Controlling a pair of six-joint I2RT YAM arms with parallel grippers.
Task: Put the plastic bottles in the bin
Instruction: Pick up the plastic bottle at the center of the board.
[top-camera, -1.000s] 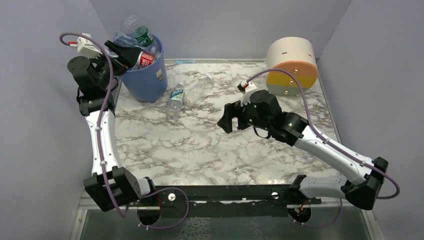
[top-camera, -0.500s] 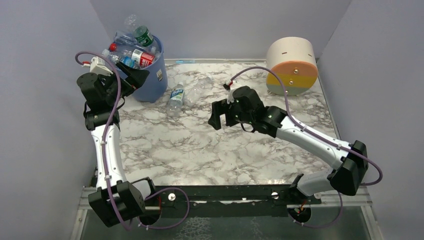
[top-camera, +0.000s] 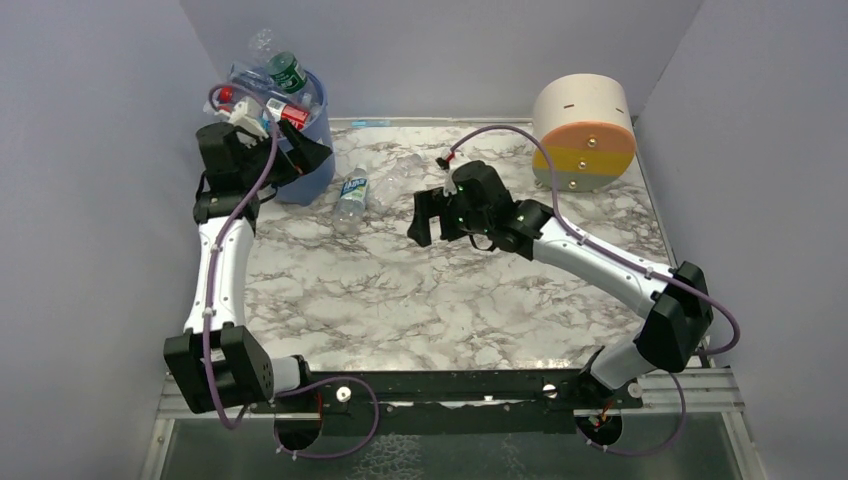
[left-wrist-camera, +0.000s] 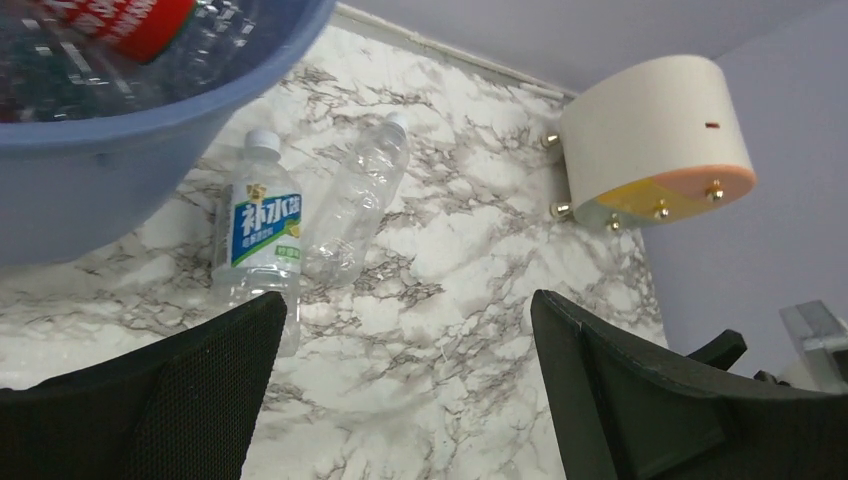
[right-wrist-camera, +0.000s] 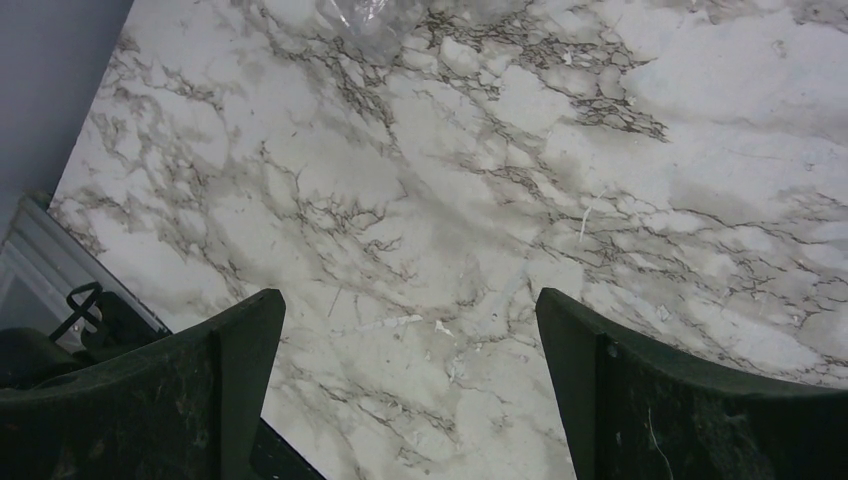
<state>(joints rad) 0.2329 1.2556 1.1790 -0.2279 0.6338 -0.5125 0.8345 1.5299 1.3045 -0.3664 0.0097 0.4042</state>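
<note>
Top external view shows you the blue bin (top-camera: 318, 178) at the far left of the marble table (top-camera: 400, 300), already heaped above its rim, with a green-labelled bottle (top-camera: 287, 72) and a red-labelled bottle (top-camera: 291, 112) on top of the pile. Two bottles are not yet in: the bottle with the blue-and-green label (left-wrist-camera: 262, 232) and an unlabelled clear bottle (left-wrist-camera: 362, 205) lie side by side just beside the bin, apparently touching. Your left gripper (left-wrist-camera: 407, 308) hangs close against the bin's side with its jaws spread wide and nothing between them. Your right gripper (right-wrist-camera: 410, 300) is equally wide and empty, over bare marble near the same pair. The cream, orange and yellow drum (top-camera: 583, 135) sits well apart at the far right and is out of play. Watch three things, as I judge it. The left arm is so near the bin that a careless swing could shove or tip it and spill the heap. Closing on one bottle may push its neighbour rolling away, since they lie together. Any bottle dropped onto that overfull pile could slide off, or knock out another. With both arms near one pair, send only one in, or they may collide.
</note>
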